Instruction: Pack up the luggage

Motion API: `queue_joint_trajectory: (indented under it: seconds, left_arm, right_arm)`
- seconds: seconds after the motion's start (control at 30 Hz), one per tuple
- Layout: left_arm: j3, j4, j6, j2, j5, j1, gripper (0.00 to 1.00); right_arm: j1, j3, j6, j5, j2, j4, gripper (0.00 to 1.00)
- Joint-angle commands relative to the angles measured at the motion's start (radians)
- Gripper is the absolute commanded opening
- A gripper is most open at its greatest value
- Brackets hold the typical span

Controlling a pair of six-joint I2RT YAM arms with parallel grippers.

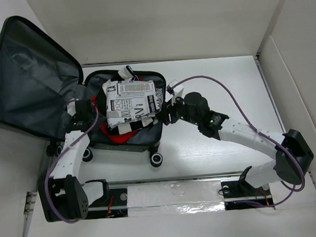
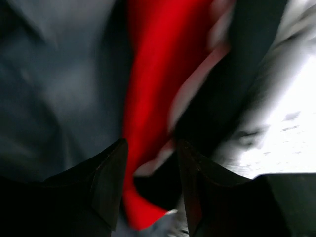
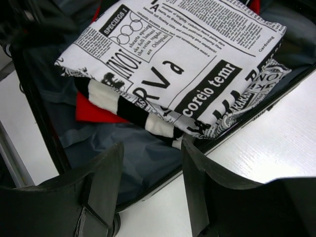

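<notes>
Newsprint cloth point(image 3: 197, 59) reaches luggage point(image 3: 123, 153) rim.

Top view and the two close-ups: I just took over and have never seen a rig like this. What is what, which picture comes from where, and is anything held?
These are two robot arms bolted at the near edge of a white table. The top view looks down from above and behind them. Each close-up comes from a camera on one wrist. A small suitcase lies open on the table, lid to the left. Inside, a folded newspaper-print cloth sits on a black-and-white striped piece and a red cloth. The right gripper is open and empty, at the suitcase's near right edge. The left gripper is down inside the suitcase with red cloth between its fingers. That picture is too blurred to say whether it is pinching it.
</notes>
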Motion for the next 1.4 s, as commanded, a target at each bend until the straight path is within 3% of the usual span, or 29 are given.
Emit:
queue_joint_trajectory:
  seconds: [0.0, 0.23, 0.3, 0.6, 0.7, 0.73, 0.83, 1.37]
  left_arm:
    - [-0.028, -0.1, -0.019, 0.029, 0.082, 0.002, 0.41]
    - [-0.037, -0.057, 0.061, 0.084, 0.199, 0.002, 0.51]
    - [-0.053, -0.054, 0.087, 0.11, 0.291, 0.002, 0.52]
    - [-0.109, -0.038, 0.099, -0.004, 0.366, 0.002, 0.5]
    - [-0.103, -0.012, 0.105, 0.042, 0.406, 0.002, 0.36]
    - [-0.103, 0.006, 0.111, 0.05, 0.42, 0.002, 0.21]
    - [-0.088, -0.003, 0.136, 0.043, 0.441, 0.002, 0.0]
    - [-0.008, -0.331, 0.199, -0.243, 0.402, 0.002, 0.0]
  right_arm:
    - [0.008, -0.008, -0.016, 0.037, -0.048, 0.041, 0.56]
    - [0.008, -0.013, -0.019, 0.037, -0.059, 0.037, 0.56]
    - [0.008, -0.012, -0.021, 0.034, -0.05, 0.037, 0.56]
    - [0.008, -0.001, -0.024, 0.022, -0.019, 0.034, 0.56]
    - [0.008, 0.002, -0.024, 0.014, -0.012, 0.032, 0.56]
    - [0.008, 0.002, -0.025, 0.019, -0.012, 0.032, 0.56]
    - [0.008, 0.001, -0.029, 0.027, -0.019, 0.026, 0.56]
    - [0.008, 0.002, -0.032, 0.047, -0.025, 0.021, 0.56]
